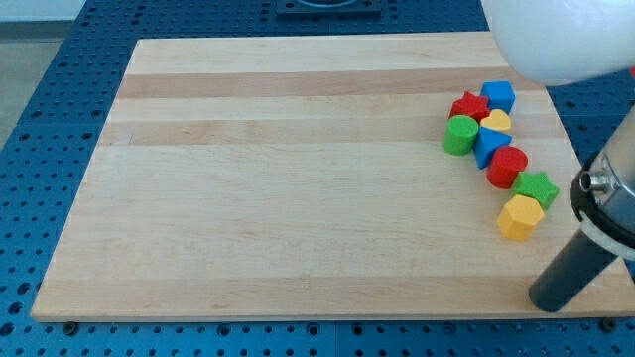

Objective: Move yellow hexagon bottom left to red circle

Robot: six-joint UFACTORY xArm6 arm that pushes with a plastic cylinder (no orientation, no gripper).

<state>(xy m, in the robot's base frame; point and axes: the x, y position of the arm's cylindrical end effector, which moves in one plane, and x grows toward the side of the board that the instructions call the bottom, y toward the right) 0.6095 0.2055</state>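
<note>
The yellow hexagon lies near the view's right edge of the wooden board. The red circle lies just above and slightly left of it. A green star sits between them on the right, touching or nearly touching both. My tip is at the view's bottom right, below and a little right of the yellow hexagon, apart from it by a clear gap.
A cluster lies above the red circle: a blue triangular block, a green circle, a yellow heart, a red star and a blue cube. The arm's white body covers the top right corner.
</note>
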